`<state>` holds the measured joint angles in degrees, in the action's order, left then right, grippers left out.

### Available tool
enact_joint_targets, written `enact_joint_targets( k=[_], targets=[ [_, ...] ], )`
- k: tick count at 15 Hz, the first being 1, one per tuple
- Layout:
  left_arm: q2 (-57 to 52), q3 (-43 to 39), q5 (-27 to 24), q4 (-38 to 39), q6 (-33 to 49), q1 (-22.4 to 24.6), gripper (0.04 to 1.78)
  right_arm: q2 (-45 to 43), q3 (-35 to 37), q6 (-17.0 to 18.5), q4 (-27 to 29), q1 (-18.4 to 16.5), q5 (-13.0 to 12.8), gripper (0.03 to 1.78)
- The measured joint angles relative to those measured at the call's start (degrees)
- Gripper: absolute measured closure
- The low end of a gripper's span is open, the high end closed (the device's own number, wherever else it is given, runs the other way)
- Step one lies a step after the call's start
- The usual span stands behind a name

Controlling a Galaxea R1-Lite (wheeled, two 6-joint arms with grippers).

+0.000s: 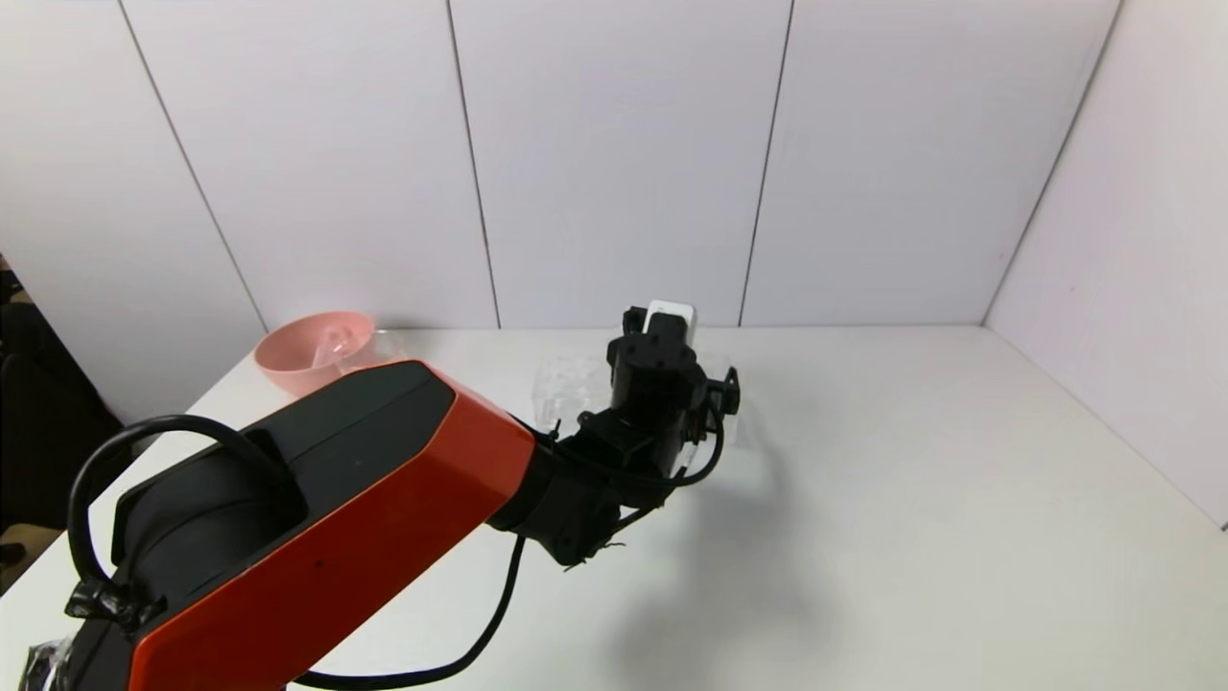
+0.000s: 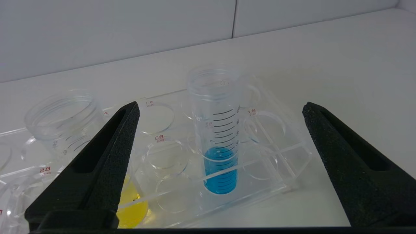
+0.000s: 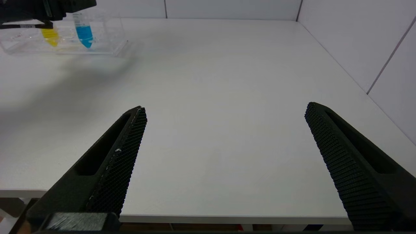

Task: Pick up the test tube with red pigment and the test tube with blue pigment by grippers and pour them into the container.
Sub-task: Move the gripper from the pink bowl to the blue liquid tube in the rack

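Spread left gripper [image 2: 221, 110] fingers [image 2: 107, 156] frame upright blue-filled test tube [image 2: 218, 130].

The clear plastic tube rack [image 2: 260, 169] looks glossy and smooth, with small printed red labels. The clear plastic test tube with blue pigment [image 2: 218, 136] has a threaded rim and black printed graduation marks; its wall shines. The left gripper [image 2: 221, 130] has matt black fingers [image 2: 107, 162] with a fine grainy, foam-like surface. The right gripper [image 3: 224, 143] has matt black fingers [image 3: 344, 162] whose inner pads are ribbed. The white table [image 3: 227, 81] is smooth with a faint sheen. The round pink plastic bowl [image 1: 312, 350] looks smooth. The left arm's orange shell [image 1: 317, 557] is glossy.
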<state>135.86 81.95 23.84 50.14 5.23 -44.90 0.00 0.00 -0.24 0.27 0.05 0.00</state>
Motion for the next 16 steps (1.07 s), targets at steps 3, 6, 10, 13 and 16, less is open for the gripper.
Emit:
enact_joint_targets(
  k=[3,6,10,13,16],
  targets=[
    [0.5,0.9,0.0,-0.6,0.0,0.1,0.06,0.0,0.0,0.0,0.0,0.0,0.0,0.04],
    [0.9,1.5,0.1,-0.8,0.0,0.1,0.06,0.0,0.0,0.0,0.0,0.0,0.0,0.04],
    [1.4,2.6,0.0,-1.5,0.0,0.1,0.06,0.0,0.0,0.0,0.0,0.0,0.0,0.04],
    [1.9,3.1,-0.1,-1.7,-0.1,0.4,0.08,0.0,0.0,0.0,0.0,0.0,0.0,0.04],
    [2.0,3.2,-0.1,-2.6,-0.1,0.6,0.29,0.0,0.0,0.0,0.0,0.0,0.0,0.04]
  ],
)
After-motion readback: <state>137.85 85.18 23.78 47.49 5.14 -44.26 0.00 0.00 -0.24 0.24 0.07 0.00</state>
